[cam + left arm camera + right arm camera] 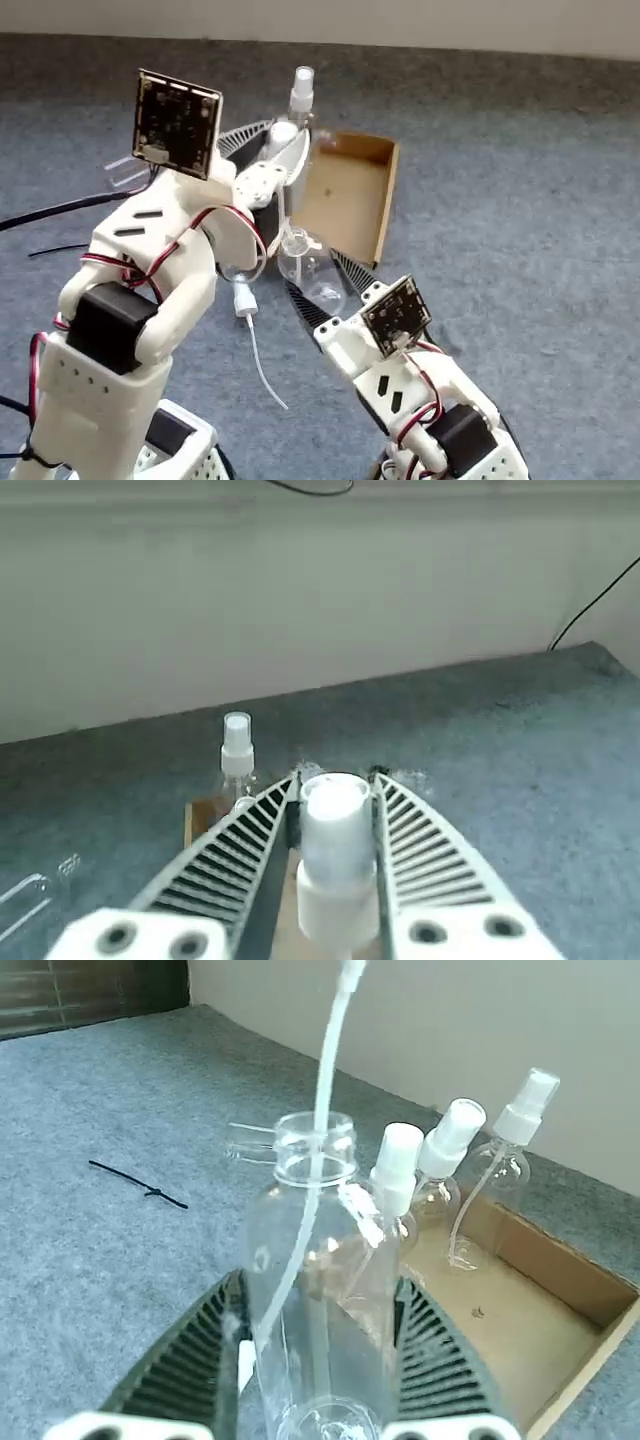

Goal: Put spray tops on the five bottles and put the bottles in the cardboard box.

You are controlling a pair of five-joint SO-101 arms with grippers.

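Observation:
My left gripper (283, 140) (335, 778) is shut on a white spray top (335, 840), held above the carpet. Its thin tube (330, 1060) hangs down into the open neck of a clear bottle (305, 262) (312, 1260). That bottle stands upright between the fingers of my right gripper (322, 283) (320, 1290), which is shut on it. The cardboard box (350, 195) (520, 1330) lies just beyond. Three bottles with spray tops (395, 1175) (450, 1140) (520, 1110) stand along its left side; one of these capped bottles (301, 90) (237, 750) rises behind the left gripper.
A loose spray top (245, 300) with a long tube lies on the grey carpet in front of the left arm. Clear caps (125, 170) (245, 1140) lie to the left of the box. A black tie (140, 1188) lies on the carpet.

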